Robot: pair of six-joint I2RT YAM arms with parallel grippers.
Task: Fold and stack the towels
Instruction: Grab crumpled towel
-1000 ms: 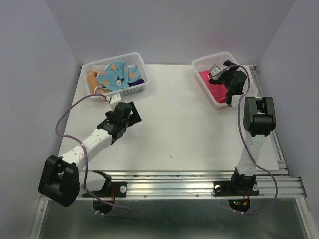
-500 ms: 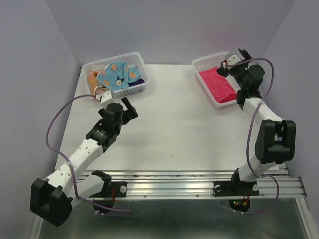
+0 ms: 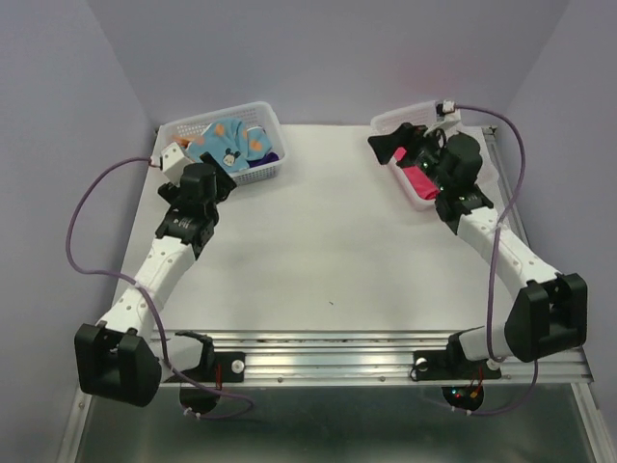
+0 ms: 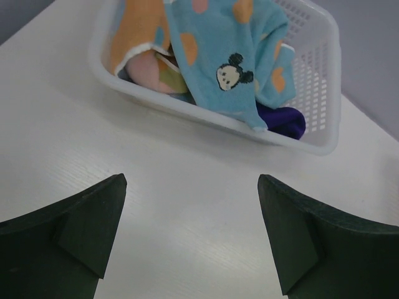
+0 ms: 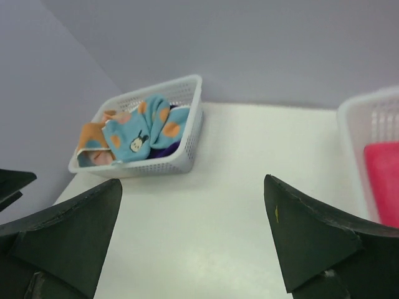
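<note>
Grippers released and empty; towels in baskets.
Left gripper (image 4: 192,177) hangs with jaws spread wide over the table (image 4: 187,237), just short of the left basket (image 4: 324,93) at 11 o'clock, which holds a crumpled blue towel (image 4: 224,56) on top, a peach towel (image 4: 134,31) beside it and a purple towel (image 4: 283,118) beneath. Right gripper (image 5: 193,179), jaws equally wide, hovers high above the table by the right basket (image 5: 349,111) at 1 o'clock, where a pink towel (image 5: 383,180) lies flat.

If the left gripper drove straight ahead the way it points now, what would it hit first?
Probably the basket's near wall, about where the blue towel hangs over it. Depth is unclear, so it might graze the table first.
</note>
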